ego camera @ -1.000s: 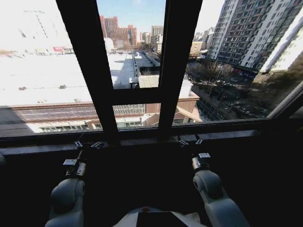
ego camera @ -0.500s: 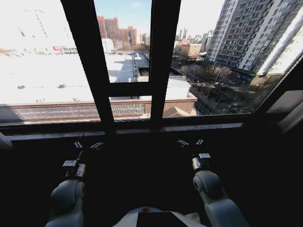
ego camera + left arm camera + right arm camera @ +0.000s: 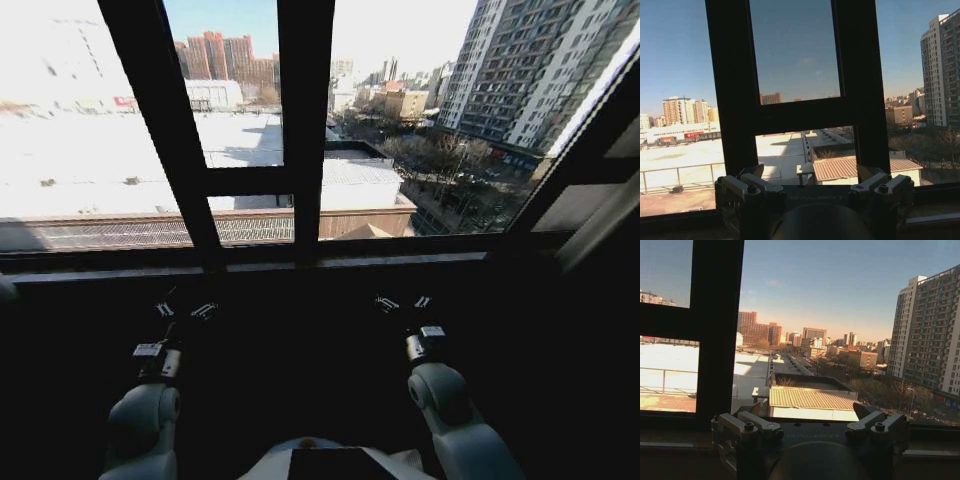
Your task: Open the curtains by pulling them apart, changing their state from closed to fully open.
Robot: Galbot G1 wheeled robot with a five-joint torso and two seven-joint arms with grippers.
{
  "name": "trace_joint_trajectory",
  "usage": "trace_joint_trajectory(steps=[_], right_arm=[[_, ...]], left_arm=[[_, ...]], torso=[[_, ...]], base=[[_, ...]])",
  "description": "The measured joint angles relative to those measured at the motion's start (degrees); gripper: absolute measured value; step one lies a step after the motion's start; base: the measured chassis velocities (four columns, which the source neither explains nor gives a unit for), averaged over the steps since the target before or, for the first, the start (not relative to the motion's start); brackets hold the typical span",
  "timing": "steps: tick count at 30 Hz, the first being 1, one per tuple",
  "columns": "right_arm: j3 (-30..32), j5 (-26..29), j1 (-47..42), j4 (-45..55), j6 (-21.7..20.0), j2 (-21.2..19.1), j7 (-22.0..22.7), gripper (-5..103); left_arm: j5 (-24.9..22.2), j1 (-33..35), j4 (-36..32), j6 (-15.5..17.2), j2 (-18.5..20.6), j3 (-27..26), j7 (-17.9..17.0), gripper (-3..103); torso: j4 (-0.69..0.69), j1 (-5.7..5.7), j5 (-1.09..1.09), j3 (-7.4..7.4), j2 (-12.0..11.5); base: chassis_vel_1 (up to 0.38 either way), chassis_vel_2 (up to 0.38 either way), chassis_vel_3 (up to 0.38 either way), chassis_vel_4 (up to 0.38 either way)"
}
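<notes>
Our whole head view has slid sideways against a second ago: the dark window frame (image 3: 300,130) now sits further left and the right corner of the window has come closer, so we judge that our base is shifting sideways to the right, not the things moving. Our left pincer (image 3: 186,310) and right pincer (image 3: 403,302) are held low before the sill (image 3: 330,262), both spread open and holding nothing. We cannot make out the curtains; the glass is bare, so the pulling seems done.
</notes>
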Motion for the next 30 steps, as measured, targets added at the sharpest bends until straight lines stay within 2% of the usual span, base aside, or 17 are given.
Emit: trace_joint_trajectory(steps=[7,12,18,23,30], right_arm=[[0.3,-0.6,0.1,-0.1,0.0,0.0,0.0,100],[0.3,-2.1,0.3,-1.3,1.4,0.2,0.0,100],[0.2,-2.8,0.4,-1.9,1.9,0.4,-0.1,100],[0.2,-2.8,0.5,-2.2,2.4,0.5,-0.1,100],[0.4,-2.8,0.3,-2.3,2.7,0.4,-0.1,100]], left_arm=[[0.0,-0.6,0.5,-0.2,0.2,0.1,0.1,100],[0.0,-0.6,1.5,-0.9,0.2,0.1,0.0,100],[0.0,-0.6,1.9,-1.2,0.3,0.0,0.0,100],[0.0,-0.6,2.1,-1.4,0.2,-0.1,-0.1,100],[0.0,-0.4,2.2,-1.7,0.0,0.1,-0.1,100]], torso=[[0.00,0.04,0.03,0.01,0.0],[0.02,0.01,-0.06,0.00,0.0],[0.01,-0.05,-0.02,-0.02,0.0],[0.00,-0.08,-0.01,-0.04,0.1],[0.01,0.10,0.01,0.05,-0.1]], base=[[-0.028,-0.386,0.057,0.378],[0.216,-0.254,-0.218,0.249],[0.299,-0.206,-0.320,0.196],[0.119,-0.060,-0.155,0.118],[-0.012,0.022,0.031,-0.015]])
